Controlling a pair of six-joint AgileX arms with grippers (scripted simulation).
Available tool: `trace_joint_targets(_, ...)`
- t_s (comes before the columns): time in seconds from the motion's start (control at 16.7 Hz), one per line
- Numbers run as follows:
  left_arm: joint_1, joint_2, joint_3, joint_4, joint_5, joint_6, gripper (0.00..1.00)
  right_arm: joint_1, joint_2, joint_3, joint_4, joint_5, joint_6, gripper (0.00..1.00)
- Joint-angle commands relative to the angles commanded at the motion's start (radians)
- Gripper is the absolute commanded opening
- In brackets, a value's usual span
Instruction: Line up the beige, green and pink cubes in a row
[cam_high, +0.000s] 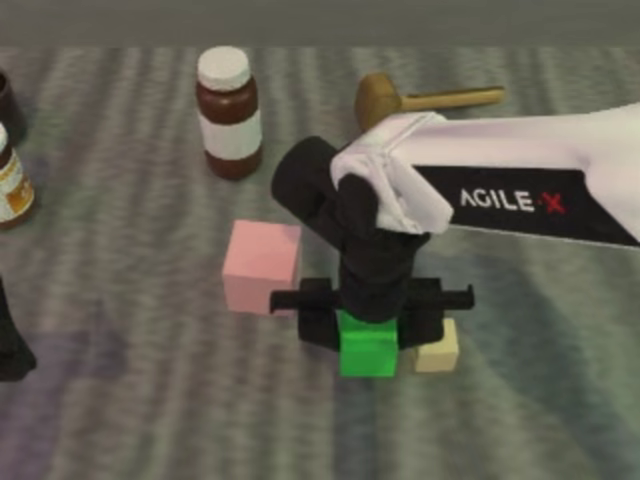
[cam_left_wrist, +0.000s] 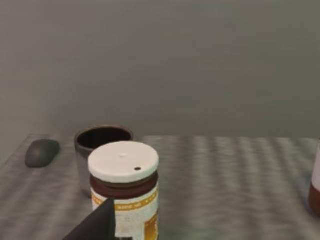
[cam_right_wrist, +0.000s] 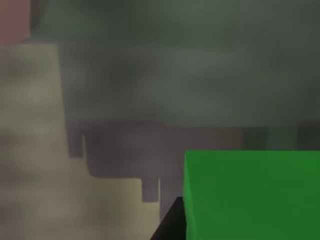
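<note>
- Green cube (cam_high: 368, 349) sits near the table's middle, directly under the right gripper (cam_high: 368, 318), with the small beige cube (cam_high: 438, 350) just beside it on the right and the larger pink cube (cam_high: 262, 266) to its left, set farther back.
- Right gripper hangs straight down over the green cube, its dark fingers on either side of the block; whether they are clamped on it or slack cannot be told from above. The right wrist view shows the green face (cam_right_wrist: 252, 195) filling the corner, close up.
- Left gripper (cam_high: 12, 345) is parked at the table's left edge, away from the cubes; its fingers' state cannot be told.
- Risk: the beige cube looks close enough that a finger on that side could nudge it as the jaws spread or the arm lifts away.
- Risk: the pink cube lies out of line with the other two, so the row reads as unfinished; pushing it forward carelessly could knock the green one.
- A brown bottle (cam_high: 228, 110) and a wooden mallet (cam_high: 425, 97) stand well behind, unlikely to interfere.
</note>
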Motion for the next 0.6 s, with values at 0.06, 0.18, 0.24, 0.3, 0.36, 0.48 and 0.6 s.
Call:
trace_joint_targets(0.06,0.0,0.0,0.0,0.0,0.0,0.0,1.0,0.0,0.0,0.0,0.0,0.0,0.0,0.0)
trace_joint_targets(0.18,0.0,0.0,0.0,0.0,0.0,0.0,1.0,0.0,0.0,0.0,0.0,0.0,0.0,0.15)
trace_joint_targets(0.24,0.0,0.0,0.0,0.0,0.0,0.0,1.0,0.0,0.0,0.0,0.0,0.0,0.0,0.23)
trace_joint_targets(0.3,0.0,0.0,0.0,0.0,0.0,0.0,1.0,0.0,0.0,0.0,0.0,0.0,0.0,0.3)
trace_joint_targets(0.36,0.0,0.0,0.0,0.0,0.0,0.0,1.0,0.0,0.0,0.0,0.0,0.0,0.0,0.38)
trace_joint_targets(0.48,0.0,0.0,0.0,0.0,0.0,0.0,1.0,0.0,0.0,0.0,0.0,0.0,0.0,0.53)
trace_joint_targets(0.6,0.0,0.0,0.0,0.0,0.0,0.0,1.0,0.0,0.0,0.0,0.0,0.0,0.0,0.68)
